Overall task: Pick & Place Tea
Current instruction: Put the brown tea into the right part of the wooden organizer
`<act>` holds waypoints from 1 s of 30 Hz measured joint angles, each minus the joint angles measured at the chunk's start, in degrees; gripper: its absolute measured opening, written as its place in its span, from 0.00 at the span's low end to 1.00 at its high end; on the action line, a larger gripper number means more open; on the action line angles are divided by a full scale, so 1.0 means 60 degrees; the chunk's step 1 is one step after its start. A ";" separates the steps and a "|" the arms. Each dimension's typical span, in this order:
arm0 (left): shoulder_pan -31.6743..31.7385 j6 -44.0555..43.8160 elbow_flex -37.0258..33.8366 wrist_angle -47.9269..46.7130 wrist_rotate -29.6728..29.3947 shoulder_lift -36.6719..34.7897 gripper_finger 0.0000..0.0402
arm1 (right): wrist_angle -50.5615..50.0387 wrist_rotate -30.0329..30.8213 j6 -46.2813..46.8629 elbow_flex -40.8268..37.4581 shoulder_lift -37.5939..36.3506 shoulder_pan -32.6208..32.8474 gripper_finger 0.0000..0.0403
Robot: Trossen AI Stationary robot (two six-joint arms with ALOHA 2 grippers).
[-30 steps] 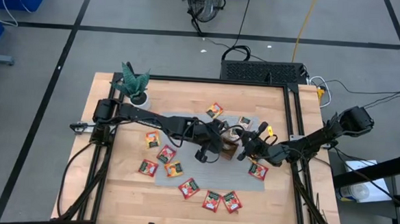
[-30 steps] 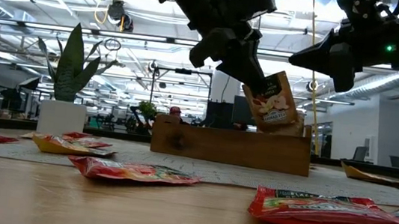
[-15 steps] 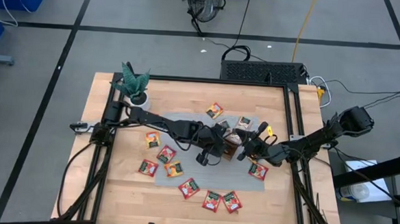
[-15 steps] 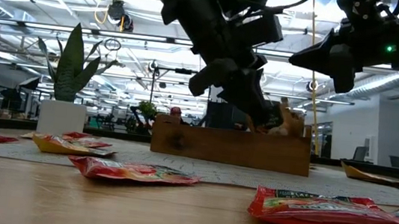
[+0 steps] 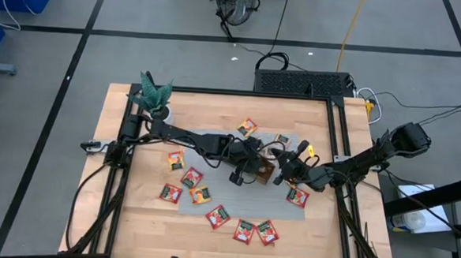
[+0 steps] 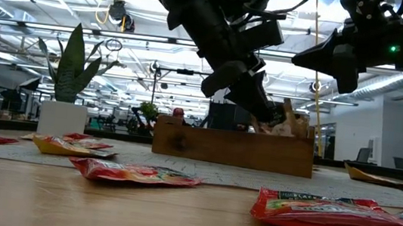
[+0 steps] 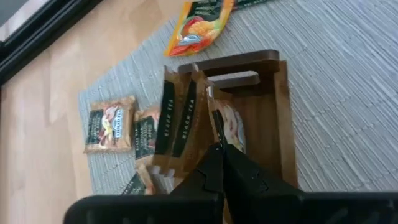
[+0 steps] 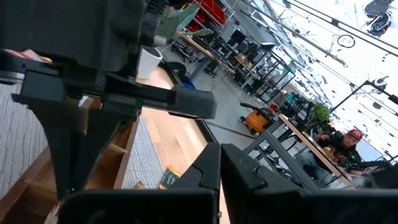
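So you've got the wooden table [image 5: 131, 219] with a grey woven mat [image 7: 348, 74] in the middle, and the brown wooden tray [image 6: 232, 147] sits on that mat, pretty much dead centre between your two arms. Your left arm reaches in across the table and its left gripper [image 7: 219, 149] is down at the tray, fingers pinched together on the top edge of a tea sachet [image 7: 231, 127] that's standing on edge in one of the tray's slots, next to a couple of dark-edged sachets already slotted in beside it. From the low camera you can see that same gripper's tip poking down at the sachets just over the tray's rim. Your right gripper [image 8: 219, 155] is hovering above the tray's right end, fingers closed with nothing between them, not touching anything. The rest of the tea is scattered flat around the tray: a bunch of red sachets [image 5: 218, 216] on the near side of the mat and the wood, an orange-yellow one [image 7: 198, 28] just beyond the tray, and a few brownish ones [image 7: 109, 124] lying on the mat beside it. There's also a potted plant [image 5: 155, 97] at the far left corner of the table.
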 joint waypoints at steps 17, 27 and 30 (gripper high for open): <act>0.0059 -0.1353 0.0000 0.0575 -0.0723 0.0000 0.07 | -0.0001 -0.0004 0.0004 0.0000 -0.0003 0.0000 0.00; 0.0248 -0.1727 0.0000 0.0577 -0.0721 0.0000 0.30 | -0.0001 -0.0004 0.0004 0.0000 0.0000 0.0000 0.00; 0.0187 -0.1731 0.0000 0.0689 -0.0706 0.0000 0.36 | -0.0001 -0.0004 0.0000 0.0000 -0.0001 -0.0004 0.00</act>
